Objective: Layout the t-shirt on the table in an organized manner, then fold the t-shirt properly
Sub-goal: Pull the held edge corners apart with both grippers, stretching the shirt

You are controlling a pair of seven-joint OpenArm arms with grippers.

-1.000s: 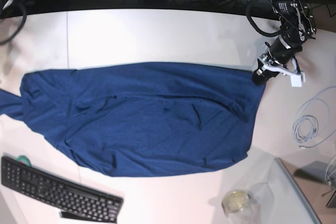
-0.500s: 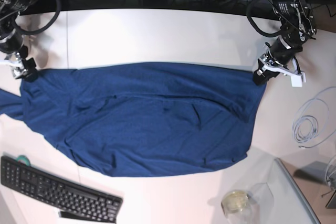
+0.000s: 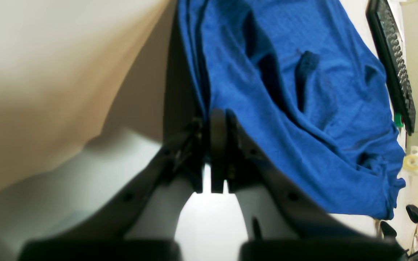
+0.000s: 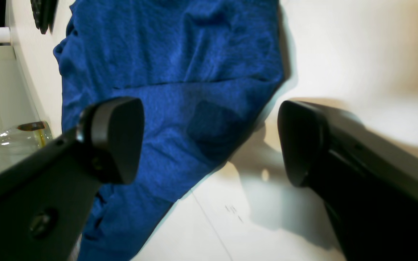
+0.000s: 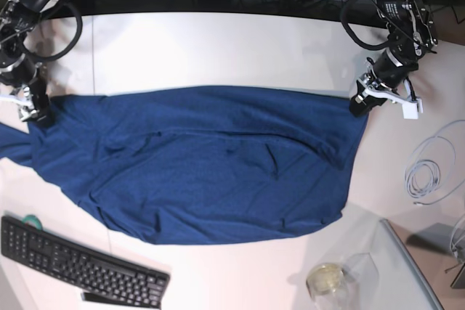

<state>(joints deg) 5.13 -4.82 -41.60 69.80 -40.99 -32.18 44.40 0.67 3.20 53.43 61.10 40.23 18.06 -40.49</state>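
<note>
White table (image 5: 218, 41) | left tool (image 3: 214, 119) pinches t-shirt (image 5: 203, 165) | right tool (image 4: 209, 141) apparently spread wide

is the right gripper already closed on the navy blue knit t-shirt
No, in the right wrist view the right gripper has its jaws wide apart, poised over the corner of the navy-blue knit t-shirt and the bare white table.

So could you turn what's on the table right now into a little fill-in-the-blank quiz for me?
1. The t-shirt spread on the table is dark ____ in color.
2. The left gripper is ____ on the t-shirt's edge.
3. The right gripper has its jaws ____ above the cloth.
4. The black thing near the table's front edge is a ____.

Missing words: blue; shut; open; keyboard
</note>
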